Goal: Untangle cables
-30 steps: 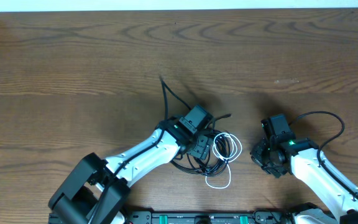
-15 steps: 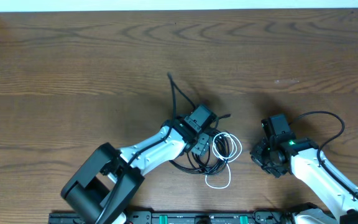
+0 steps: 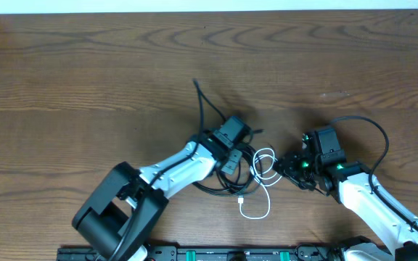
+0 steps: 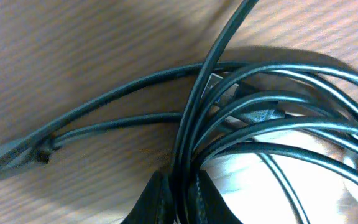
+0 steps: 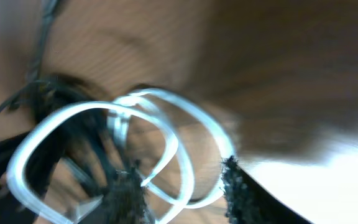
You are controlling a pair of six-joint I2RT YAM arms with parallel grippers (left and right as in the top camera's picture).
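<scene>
Since half a second ago the right gripper [image 3: 281, 165] has swung left from its spot well off to the right and now sits at the right edge of the white cable [image 3: 264, 164], whose loops have shifted a little. At the middle of the near half of the wooden table [image 3: 85, 72] the black cables [image 3: 220, 181] lie as a bundle of overlapping loops, with one loose end running toward the far side and tipping right. The white cable lies tangled against their right side, with one loop trailing nearer. The left gripper [image 3: 229, 161] is down on the black bundle; in the left wrist view its jaws [image 4: 179, 196] are pinched together on several strands of the black cables [image 4: 260, 124], which fan out in crossing arcs just beyond the fingertips. In the right wrist view, which is blurred, the right gripper [image 5: 179, 186] has its jaws spread apart, and the white cable [image 5: 166, 124] curls across the gap between them with the dark bundle behind it to the left; whether the fingers touch the loops cannot be made out. A thicker black lead [image 3: 379, 138] arcs over the right arm, well clear of the tangle.
</scene>
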